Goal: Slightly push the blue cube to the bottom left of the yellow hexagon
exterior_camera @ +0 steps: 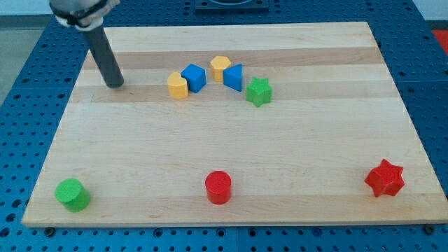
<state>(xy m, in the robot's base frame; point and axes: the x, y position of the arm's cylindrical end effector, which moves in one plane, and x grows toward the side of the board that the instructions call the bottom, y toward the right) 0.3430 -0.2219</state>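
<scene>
Wooden surface [231,161] on a blue pegboard base: the dark rod slants down from the view's top left, my tip [116,85] resting on the wood, well left of the cluster; it carries no claw and holds nothing. The blue cube [194,77] touches a yellow block [178,85] at its left. The yellow hexagon [220,68] sits just right, beside a blue block [234,76] and a green star [259,92].

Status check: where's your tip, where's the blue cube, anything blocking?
My tip at the view's upper left, clear of all blocks. Blue cube touching yellow block, left of yellow hexagon. Path to cube blocked by yellow block.
</scene>
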